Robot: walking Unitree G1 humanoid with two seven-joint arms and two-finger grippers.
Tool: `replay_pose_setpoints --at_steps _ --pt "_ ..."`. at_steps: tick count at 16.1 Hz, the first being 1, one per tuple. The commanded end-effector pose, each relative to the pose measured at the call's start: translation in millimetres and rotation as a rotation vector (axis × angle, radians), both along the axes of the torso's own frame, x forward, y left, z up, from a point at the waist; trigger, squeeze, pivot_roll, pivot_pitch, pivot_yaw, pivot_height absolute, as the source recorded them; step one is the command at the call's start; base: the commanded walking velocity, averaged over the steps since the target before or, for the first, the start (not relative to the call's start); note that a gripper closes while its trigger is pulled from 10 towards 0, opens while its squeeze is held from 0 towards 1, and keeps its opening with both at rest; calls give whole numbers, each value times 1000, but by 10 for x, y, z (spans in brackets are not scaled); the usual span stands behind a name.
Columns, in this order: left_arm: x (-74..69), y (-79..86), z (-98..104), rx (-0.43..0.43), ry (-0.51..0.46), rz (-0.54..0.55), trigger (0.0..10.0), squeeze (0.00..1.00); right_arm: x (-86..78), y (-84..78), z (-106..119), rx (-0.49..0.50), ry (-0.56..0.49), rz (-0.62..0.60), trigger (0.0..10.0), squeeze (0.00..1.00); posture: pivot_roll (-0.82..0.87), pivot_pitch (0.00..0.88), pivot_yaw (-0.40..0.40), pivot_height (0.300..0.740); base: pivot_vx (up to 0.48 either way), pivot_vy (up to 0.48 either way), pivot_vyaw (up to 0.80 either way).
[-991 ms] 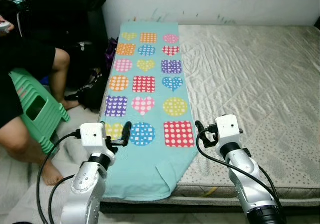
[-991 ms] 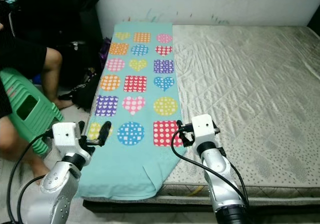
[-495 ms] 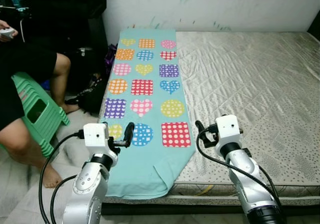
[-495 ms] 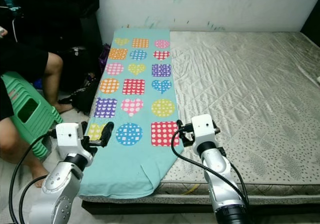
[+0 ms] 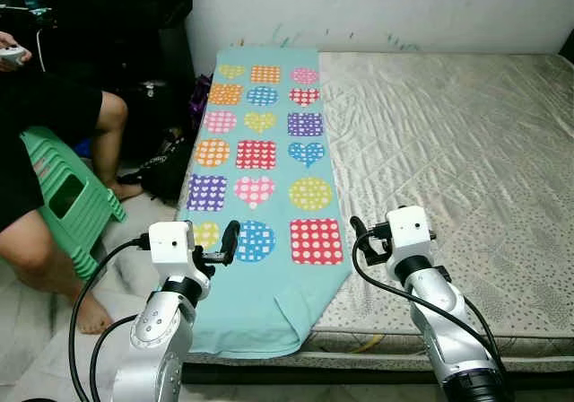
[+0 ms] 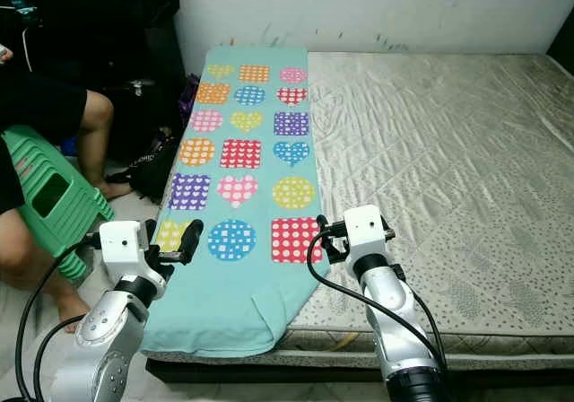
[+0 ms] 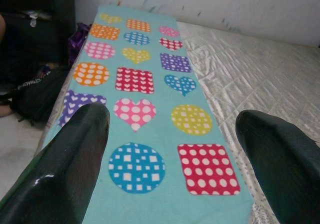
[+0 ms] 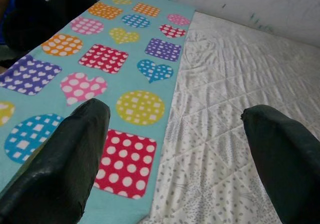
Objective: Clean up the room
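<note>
A teal blanket (image 5: 260, 160) printed with coloured hearts, circles and squares lies flat along the left side of a bare quilted mattress (image 5: 448, 142). Its near end hangs over the mattress edge, with a folded corner (image 5: 287, 308). My left gripper (image 5: 220, 245) is held well above the blanket's near left edge, its fingers (image 7: 75, 149) wide apart and nothing between them. My right gripper (image 5: 363, 240) hovers by the blanket's near right edge, next to the red dotted square (image 5: 317, 240), open and empty too.
A person (image 5: 36, 124) sits on a green plastic stool (image 5: 63, 196) at the left, one bare foot (image 5: 90, 312) on the floor. A dark bag (image 5: 166, 164) lies on the floor beside the bed. A white wall (image 5: 404, 7) runs behind the mattress.
The camera has shifted slightly, so the whole scene sits a little differently. Both arms hold the same pose and the blanket has not moved.
</note>
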State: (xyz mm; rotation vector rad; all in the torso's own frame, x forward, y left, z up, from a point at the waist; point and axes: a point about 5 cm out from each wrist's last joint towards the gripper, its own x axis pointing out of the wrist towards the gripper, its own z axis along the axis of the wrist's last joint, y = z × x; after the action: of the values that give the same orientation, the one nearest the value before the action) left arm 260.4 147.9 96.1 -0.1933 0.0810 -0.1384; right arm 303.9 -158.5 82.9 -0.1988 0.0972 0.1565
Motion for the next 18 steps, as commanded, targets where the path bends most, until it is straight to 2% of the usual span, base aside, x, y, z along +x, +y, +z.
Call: replay_pose_setpoints --at_steps 1,5,13,18 --pt "5 27 -15 4 14 10 10000 0 0 -23 -26 -1 12 -10 10000 0 -129 71 3 740 0 0 0" --pt "1 31 -18 -4 19 13 10000 0 -5 -32 -27 -4 10 -15 10000 0 -129 72 6 740 0 0 0" --pt "4 22 -11 -9 14 -1 10000 0 -6 -43 -34 -5 12 -20 10000 0 -130 76 7 740 0 466 0" --pt "3 16 -5 -7 8 0 10000 0 -3 -49 -36 -8 12 -22 10000 0 -131 75 7 740 0 0 0"
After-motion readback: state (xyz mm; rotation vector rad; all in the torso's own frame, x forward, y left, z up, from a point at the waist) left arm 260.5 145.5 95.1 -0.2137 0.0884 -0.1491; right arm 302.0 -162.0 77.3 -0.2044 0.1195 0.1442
